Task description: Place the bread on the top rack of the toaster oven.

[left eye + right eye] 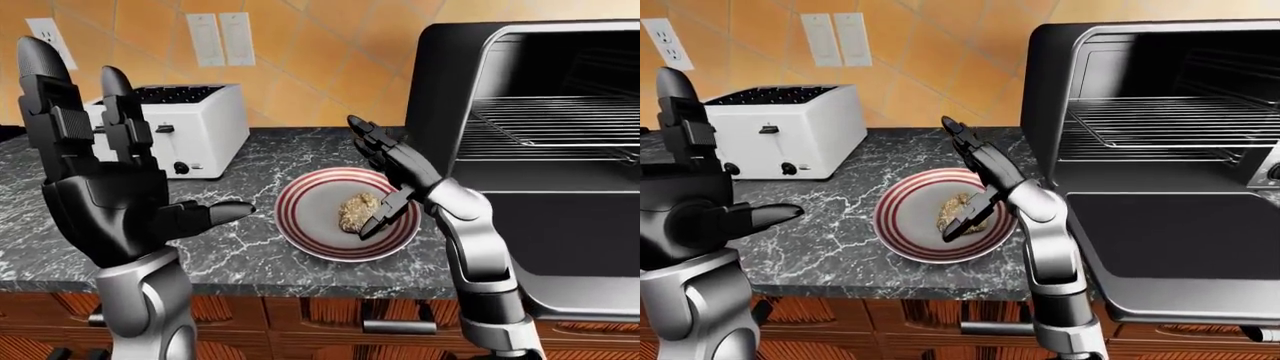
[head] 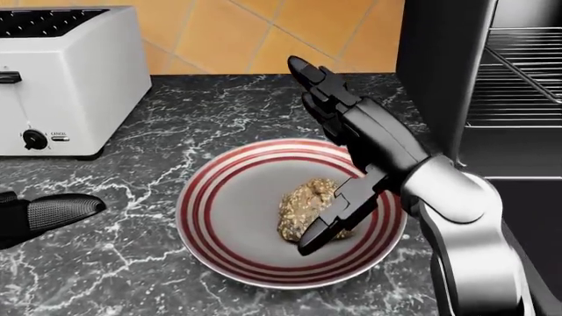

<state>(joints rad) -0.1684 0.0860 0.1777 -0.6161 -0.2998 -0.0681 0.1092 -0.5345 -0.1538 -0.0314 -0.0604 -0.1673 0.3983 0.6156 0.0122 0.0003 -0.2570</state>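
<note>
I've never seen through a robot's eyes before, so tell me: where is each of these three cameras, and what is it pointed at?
Head view: on the head, looking down at the striped plate with the bread; the right hand hangs open over it.
Left-eye view: on the head, facing out over the counter; the left hand is raised, open.
Right-eye view: beside it, showing more of the toaster oven with its door open.
All three show the plate, bread, white toaster and right hand.
</note>
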